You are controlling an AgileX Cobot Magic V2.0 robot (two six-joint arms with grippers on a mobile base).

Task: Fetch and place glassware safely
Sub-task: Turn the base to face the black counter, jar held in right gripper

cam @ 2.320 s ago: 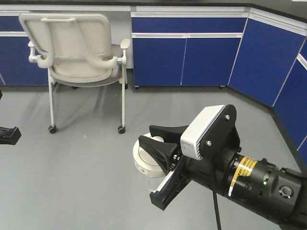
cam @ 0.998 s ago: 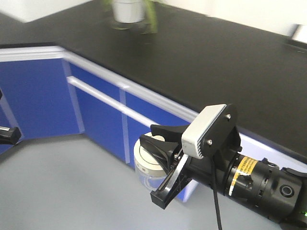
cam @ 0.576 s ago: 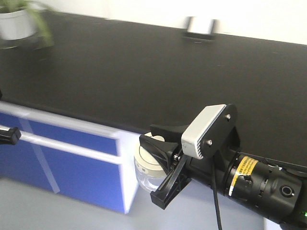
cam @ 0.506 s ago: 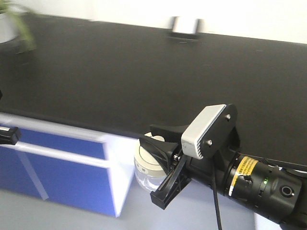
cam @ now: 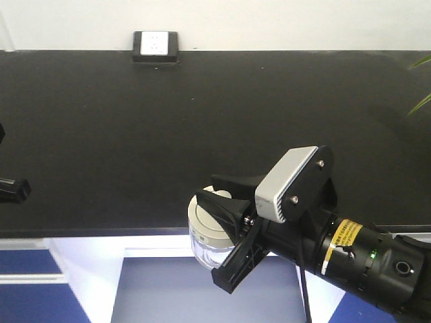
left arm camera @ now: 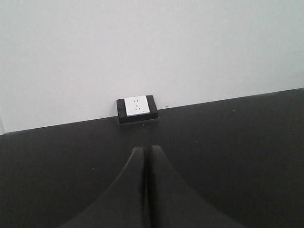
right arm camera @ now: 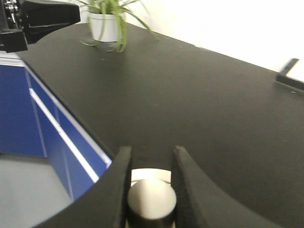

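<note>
Right gripper (cam: 219,230) is clamped on the glass jar (cam: 202,250), its black fingers (right arm camera: 119,185) pressing either side of the cream-white lid (cam: 200,225), whose central knob (right arm camera: 151,197) sits between them in the wrist view. The jar hangs in the air at the front edge of the black countertop (cam: 101,134), in front of the open grey gap between the blue cabinets. A white wall socket in a black frame (cam: 155,46) sits at the back of the counter against the white wall (left arm camera: 152,47), well apart from the jar. A potted plant (right arm camera: 107,21) stands far off at one end of the counter. Left gripper (left arm camera: 145,190) has its two fingers pressed together with nothing between them, pointing over the counter toward the socket.
</note>
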